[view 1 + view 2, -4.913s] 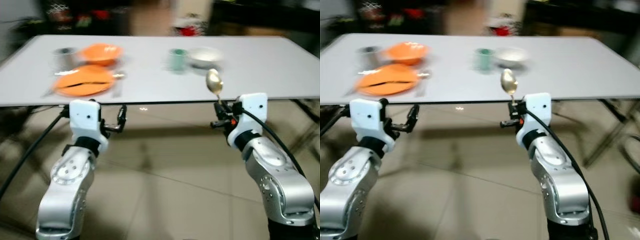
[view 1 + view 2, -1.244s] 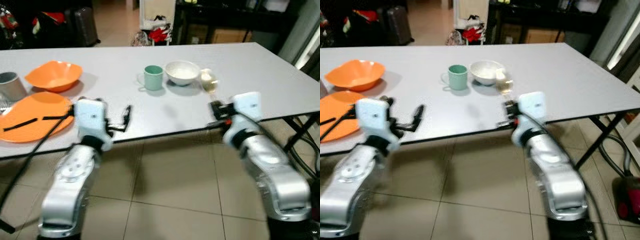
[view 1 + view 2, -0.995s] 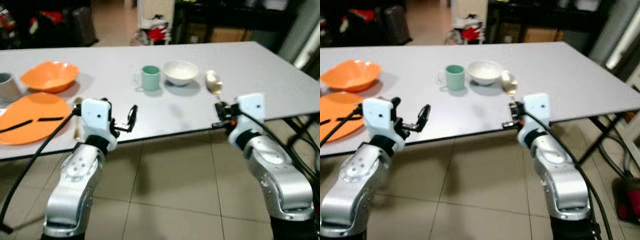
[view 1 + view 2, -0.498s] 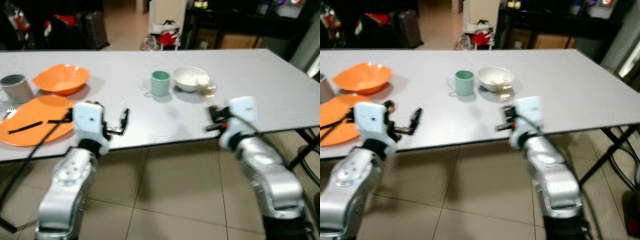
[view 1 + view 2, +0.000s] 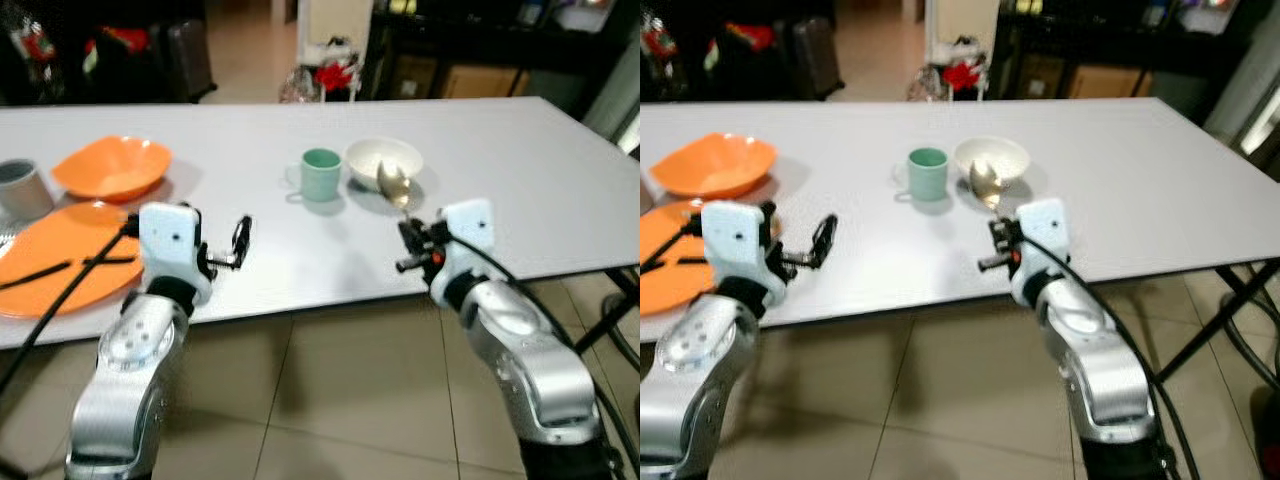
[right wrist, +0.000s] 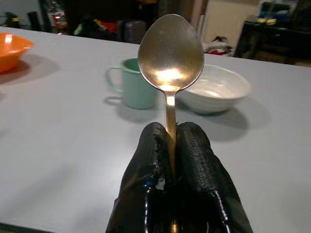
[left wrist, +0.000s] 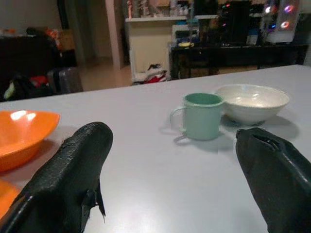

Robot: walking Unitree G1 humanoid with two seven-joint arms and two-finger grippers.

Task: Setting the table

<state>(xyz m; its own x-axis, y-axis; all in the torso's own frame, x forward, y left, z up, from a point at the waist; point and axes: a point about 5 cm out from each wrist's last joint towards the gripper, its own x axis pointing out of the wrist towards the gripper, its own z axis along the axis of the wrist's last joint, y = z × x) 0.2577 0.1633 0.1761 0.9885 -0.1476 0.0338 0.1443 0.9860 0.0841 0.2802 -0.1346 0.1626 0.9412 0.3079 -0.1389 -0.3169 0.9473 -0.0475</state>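
**Polished steel against a matt white table**

The spoon (image 6: 170, 56) is polished metal, its bowl catching a warm glint, pinched between the right gripper's (image 6: 171, 145) matt black fingers, which look like soft rubber with a faintly grainy skin. The table (image 5: 520, 170) is smooth, pale and matt, taking only soft shadows. The white bowl (image 7: 251, 102) shines like glazed ceramic. The green mug (image 7: 201, 116) is duller, satin, possibly plastic, hard to call at this blur. The orange bowl (image 5: 110, 168) and orange plate (image 5: 50, 255) read as smooth plastic with a low sheen. The left gripper's (image 7: 180, 179) pads share that matt black rubber. Both arms wear brushed silver metal with glossy white housings. Floor tiles (image 5: 330, 400) gleam.
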